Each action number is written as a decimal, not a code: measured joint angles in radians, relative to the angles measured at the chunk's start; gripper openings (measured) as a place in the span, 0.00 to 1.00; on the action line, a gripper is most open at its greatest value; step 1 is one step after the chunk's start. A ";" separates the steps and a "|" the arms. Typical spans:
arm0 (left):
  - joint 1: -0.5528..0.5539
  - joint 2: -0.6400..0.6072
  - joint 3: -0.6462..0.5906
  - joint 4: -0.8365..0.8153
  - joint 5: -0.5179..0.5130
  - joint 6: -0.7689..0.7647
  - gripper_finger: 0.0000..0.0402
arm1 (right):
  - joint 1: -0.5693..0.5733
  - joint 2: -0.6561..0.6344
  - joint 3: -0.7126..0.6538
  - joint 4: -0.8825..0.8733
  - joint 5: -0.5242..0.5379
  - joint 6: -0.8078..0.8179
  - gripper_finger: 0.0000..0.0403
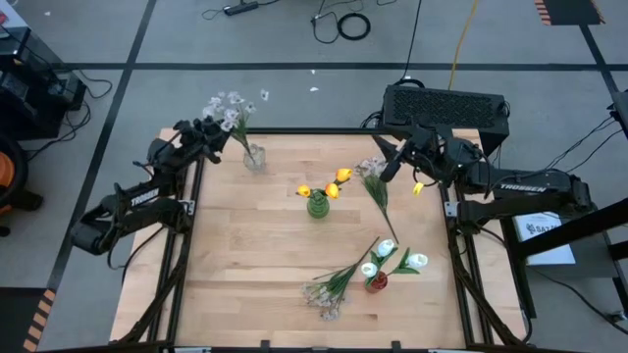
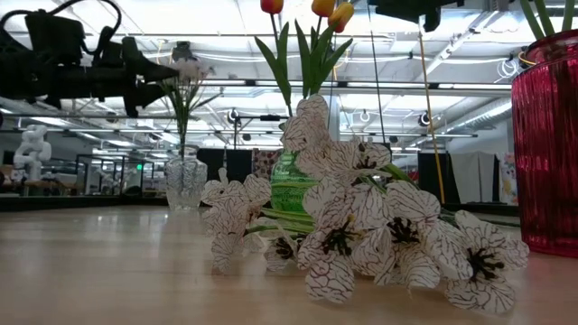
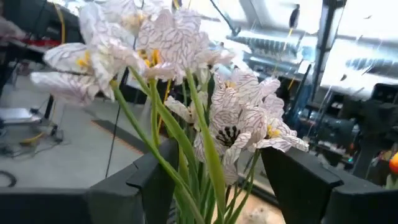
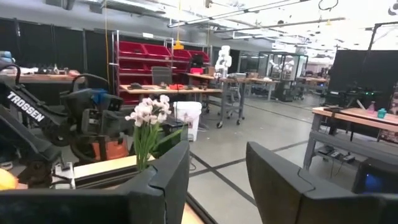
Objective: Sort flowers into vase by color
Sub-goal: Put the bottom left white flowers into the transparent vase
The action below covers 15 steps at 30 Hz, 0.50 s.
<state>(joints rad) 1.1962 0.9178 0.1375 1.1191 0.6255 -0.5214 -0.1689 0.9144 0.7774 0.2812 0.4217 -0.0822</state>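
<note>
Three vases: clear glass vase (image 1: 254, 157) at the far left of the table, green vase (image 1: 317, 204) mid-table, red vase (image 1: 376, 281) near the front right.
Colour groups so far: pale spray (image 1: 229, 110) in the clear vase; orange-yellow tulips (image 1: 334, 186) in the green vase; white tulips (image 1: 392, 260) in the red vase. I read this as one colour per vase.
Left gripper (image 1: 218, 130): at the far-left table edge, right by the clear vase, fingers (image 3: 298, 180) apart with the spray's green stems running up between them. Whether the pads press the stems, cannot tell; looks like it is seating or steadying the bunch.
Spray axis: stems near upright from the vase mouth, blossoms fanned out on top, leaning away from the table past its far edge.
Right gripper (image 1: 392, 162): at the far right edge, jaws apart and nothing between them in its wrist view.
Loose stem (image 1: 378, 196): lies slantwise on the table just beside that gripper, pale head toward the far side, stem end toward the front.
Second loose spray (image 1: 339, 282): flat on the wood near the front, blossoms toward the front edge, stems pointing back right toward the red vase.
Judgement: both loose pale stems likely belong in the clear vase.
</note>
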 joint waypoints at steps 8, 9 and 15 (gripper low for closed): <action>0.005 -0.018 0.001 -0.178 0.025 0.113 0.59 | 0.000 -0.022 0.001 -0.031 -0.002 0.018 0.37; 0.005 -0.018 0.006 -0.186 0.036 0.111 0.59 | 0.000 -0.022 0.001 -0.034 -0.002 0.018 0.37; 0.009 -0.018 0.083 -0.333 0.150 0.058 0.59 | 0.000 -0.022 0.001 -0.035 -0.003 0.017 0.37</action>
<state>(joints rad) 1.2049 0.8997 0.2205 0.7859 0.7757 -0.4638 -0.1684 0.8922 0.7780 0.2466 0.4183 -0.0650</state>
